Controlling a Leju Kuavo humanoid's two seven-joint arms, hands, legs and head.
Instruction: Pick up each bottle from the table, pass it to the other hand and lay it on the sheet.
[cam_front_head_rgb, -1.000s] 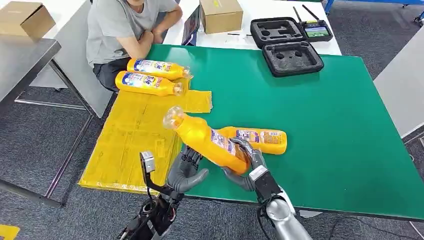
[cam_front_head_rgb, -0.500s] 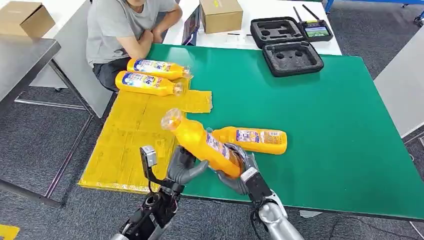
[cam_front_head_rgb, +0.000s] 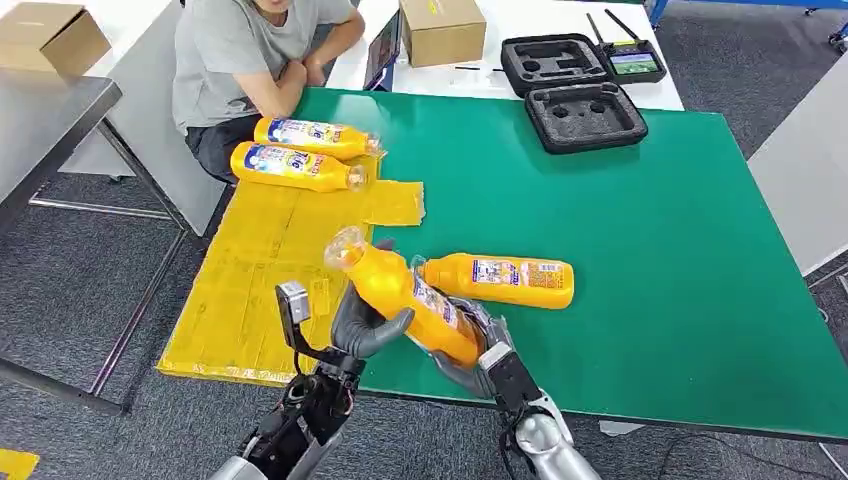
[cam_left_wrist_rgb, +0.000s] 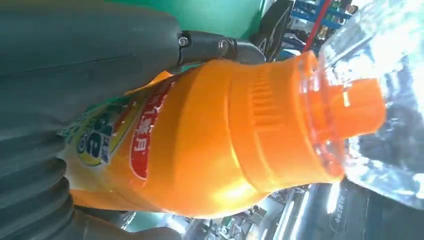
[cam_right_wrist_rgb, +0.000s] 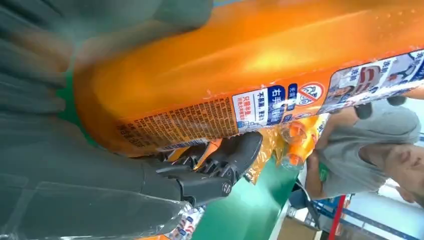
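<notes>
1. Green table; yellow sheet lies over its left edge.
2. A seated person is at the far left corner.
3. Two orange bottles lie side by side on the sheet's far end; a third bottle lies on the bare table.
4. Held orange bottle is tilted, cap toward the sheet, above the table's near edge.
5. Right hand grips its base; left hand has its thumb and fingers wrapped around its upper body.
</notes>
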